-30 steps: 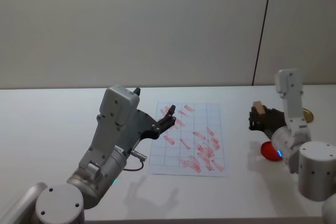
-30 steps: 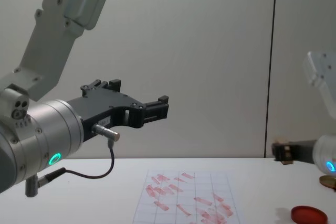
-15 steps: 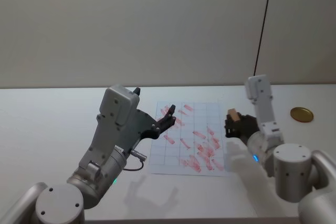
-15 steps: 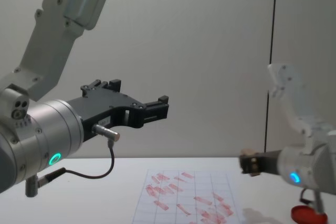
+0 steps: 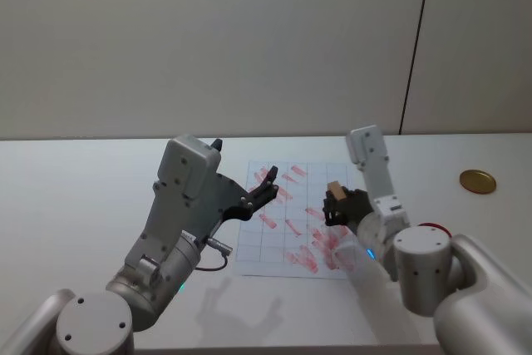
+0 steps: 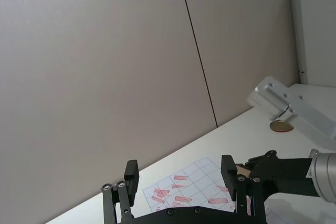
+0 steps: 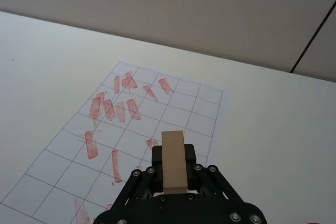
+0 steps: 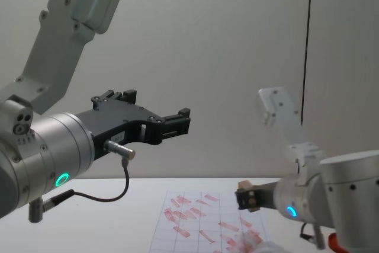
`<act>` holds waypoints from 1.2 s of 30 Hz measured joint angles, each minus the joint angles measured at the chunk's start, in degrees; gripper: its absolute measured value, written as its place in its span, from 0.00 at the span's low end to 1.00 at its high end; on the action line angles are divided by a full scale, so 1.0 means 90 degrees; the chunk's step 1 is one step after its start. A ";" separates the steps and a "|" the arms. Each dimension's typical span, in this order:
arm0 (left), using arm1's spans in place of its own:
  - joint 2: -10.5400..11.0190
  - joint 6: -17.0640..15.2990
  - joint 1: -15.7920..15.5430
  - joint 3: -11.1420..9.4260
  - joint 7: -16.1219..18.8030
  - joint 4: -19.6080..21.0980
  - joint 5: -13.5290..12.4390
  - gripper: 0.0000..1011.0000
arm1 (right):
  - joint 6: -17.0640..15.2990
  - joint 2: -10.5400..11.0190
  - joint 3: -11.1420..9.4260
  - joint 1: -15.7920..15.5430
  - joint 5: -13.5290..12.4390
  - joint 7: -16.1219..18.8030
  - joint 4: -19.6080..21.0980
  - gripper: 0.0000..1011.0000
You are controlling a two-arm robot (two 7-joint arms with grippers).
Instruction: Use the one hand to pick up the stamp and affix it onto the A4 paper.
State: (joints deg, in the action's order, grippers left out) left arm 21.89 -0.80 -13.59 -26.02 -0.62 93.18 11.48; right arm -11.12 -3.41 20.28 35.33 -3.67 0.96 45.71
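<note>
My right gripper (image 5: 337, 205) is shut on the stamp (image 5: 335, 191), a small tan wooden block held upright. It hovers over the right part of the A4 paper (image 5: 253, 243), a white gridded sheet covered with red stamp marks. From the right wrist, the stamp (image 7: 173, 161) stands between the black fingers above the paper (image 7: 178, 103). The chest view has the stamp (image 8: 251, 201) a little above the sheet (image 8: 207, 217). My left gripper (image 5: 268, 182) is open and raised over the paper's left edge, holding nothing.
A flat gold disc (image 5: 478, 181) lies on the white table at the far right. A round red ink pad (image 5: 426, 226) peeks out behind my right arm. A plain wall stands behind the table.
My right arm has swung left with the stamp, from above the red ink pad to over the paper's right side. The left arm has not moved.
</note>
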 joint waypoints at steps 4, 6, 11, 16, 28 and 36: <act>0.0000 0.0000 0.0000 0.0000 0.0000 0.0000 0.0000 0.98 | 0.0051 -0.0107 0.0040 0.0177 0.0033 -0.0037 -0.0345 0.22; 0.0000 0.0000 0.0000 0.0000 0.0000 0.0000 0.0000 0.98 | 0.0085 -0.0165 0.0053 0.0285 0.0051 -0.0077 -0.0600 0.22; 0.0000 0.0000 0.0000 0.0000 0.0000 0.0000 0.0000 0.98 | 0.0173 -0.0263 0.0061 0.0484 0.0073 -0.0119 -0.1050 0.22; 0.0000 0.0000 0.0000 0.0000 0.0000 0.0000 0.0000 0.98 | 0.0343 -0.0376 0.0053 0.0735 0.0079 -0.0117 -0.1640 0.22; 0.0000 0.0000 0.0000 0.0000 0.0000 0.0000 0.0000 0.98 | 0.0886 -0.0612 0.0022 0.1231 -0.0001 0.0072 -0.2774 0.22; 0.0000 0.0000 0.0000 0.0000 0.0000 0.0000 0.0000 0.98 | 0.1138 -0.0766 0.0018 0.1534 -0.0034 0.0121 -0.3468 0.22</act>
State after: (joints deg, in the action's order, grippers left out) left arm 21.89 -0.79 -13.59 -26.02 -0.63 93.18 11.48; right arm -0.88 -10.30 20.44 49.13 -3.97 2.04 14.50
